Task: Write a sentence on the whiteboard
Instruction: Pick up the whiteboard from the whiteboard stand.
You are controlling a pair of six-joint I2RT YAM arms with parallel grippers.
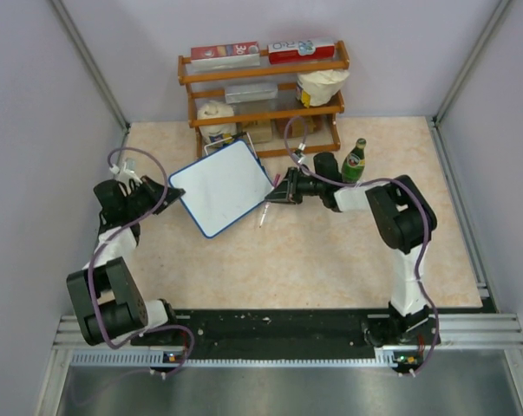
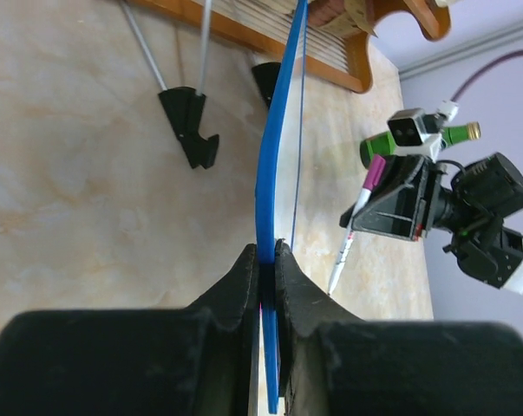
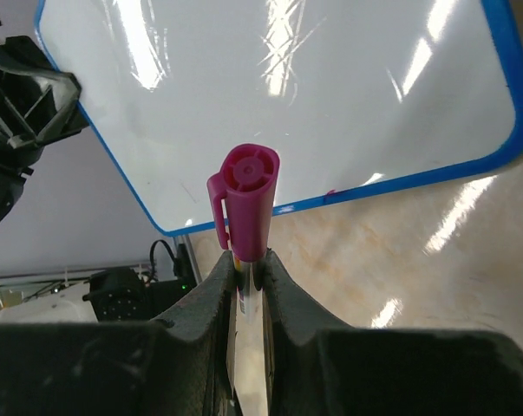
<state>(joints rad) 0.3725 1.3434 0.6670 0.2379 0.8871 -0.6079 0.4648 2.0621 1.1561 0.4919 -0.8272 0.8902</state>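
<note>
The whiteboard [image 1: 222,186], white with a thin blue frame, is tilted up off the table left of centre. My left gripper [image 1: 168,192] is shut on its left corner. In the left wrist view the whiteboard [image 2: 274,165] runs edge-on between the jaws of my left gripper [image 2: 267,251], which pinch the frame. My right gripper [image 1: 277,192] hovers just right of the board, shut on a white marker [image 1: 263,212] with a pink cap. In the right wrist view the marker's cap [image 3: 246,199] sticks out of my right gripper [image 3: 246,260] towards the blank whiteboard [image 3: 287,95].
A wooden shelf rack [image 1: 261,95] with boxes and jars stands at the back. A green bottle [image 1: 355,162] stands beside the right arm. Two black feet on thin metal legs [image 2: 190,126] rest on the table behind the board. Grey walls close in both sides.
</note>
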